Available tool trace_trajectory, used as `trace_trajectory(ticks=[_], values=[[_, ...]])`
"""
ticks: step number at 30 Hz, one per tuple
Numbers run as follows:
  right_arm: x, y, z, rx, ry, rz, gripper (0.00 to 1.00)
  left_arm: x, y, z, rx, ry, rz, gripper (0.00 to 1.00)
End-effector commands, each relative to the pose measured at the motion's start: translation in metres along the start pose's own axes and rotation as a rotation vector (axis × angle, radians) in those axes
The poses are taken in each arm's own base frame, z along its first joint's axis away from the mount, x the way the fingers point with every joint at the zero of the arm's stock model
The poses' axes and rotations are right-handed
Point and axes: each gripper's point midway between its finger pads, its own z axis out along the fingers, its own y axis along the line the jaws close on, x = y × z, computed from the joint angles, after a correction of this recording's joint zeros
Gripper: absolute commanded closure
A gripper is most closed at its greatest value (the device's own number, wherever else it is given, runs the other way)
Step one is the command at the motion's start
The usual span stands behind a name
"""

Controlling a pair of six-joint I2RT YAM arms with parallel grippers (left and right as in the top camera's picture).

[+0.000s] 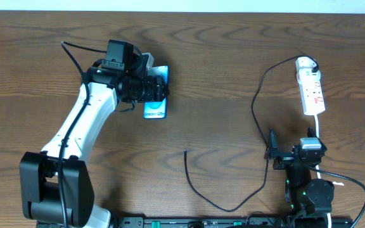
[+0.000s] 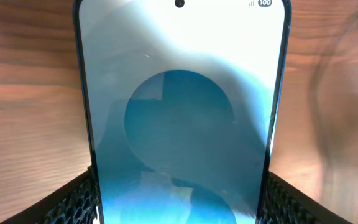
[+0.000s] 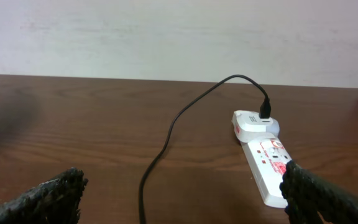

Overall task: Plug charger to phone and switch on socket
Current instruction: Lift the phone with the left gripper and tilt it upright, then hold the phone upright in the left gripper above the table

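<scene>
The surface (image 1: 233,50) lies bare through its middle, from 12 o'clock down to the centre, with the far edge against a pale wall. The left arm stretches from 7 o'clock toward 10 o'clock. The left gripper (image 2: 179,193) holds the phone (image 2: 179,93) above the table, its jaws pressed to both long edges. The right arm sits folded at 5 o'clock. The right gripper (image 3: 182,177) faces 12 o'clock with its jaws spread wide and holding nothing.

The phone shows a pale blue screen with a darker round shape and dark edges. The socket (image 1: 312,88), white with red marks, lies at 2 o'clock. The charger (image 1: 256,107) is plugged into its far end and loops down past the right arm, and its free tip (image 1: 184,151) rests near the centre, well apart from the phone.
</scene>
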Motion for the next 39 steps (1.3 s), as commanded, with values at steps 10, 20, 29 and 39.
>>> trace_trajectory(ticks=[10,20,29,39], values=[[0.000,-0.003,0.000,0.016,-0.001,-0.011,0.01,-0.029,-0.087,-0.048,0.553,0.031,-0.294,0.93],[0.000,-0.003,0.000,0.016,-0.001,-0.011,0.01,-0.043,-0.097,-0.079,0.734,0.158,-0.610,0.93],[0.000,-0.003,0.000,0.016,-0.001,-0.011,0.01,-0.043,-0.096,-0.089,0.760,0.290,-0.871,0.93],[0.000,-0.003,0.000,0.016,-0.001,-0.011,0.01,-0.047,-0.098,-0.092,0.767,0.324,-0.949,0.93]])
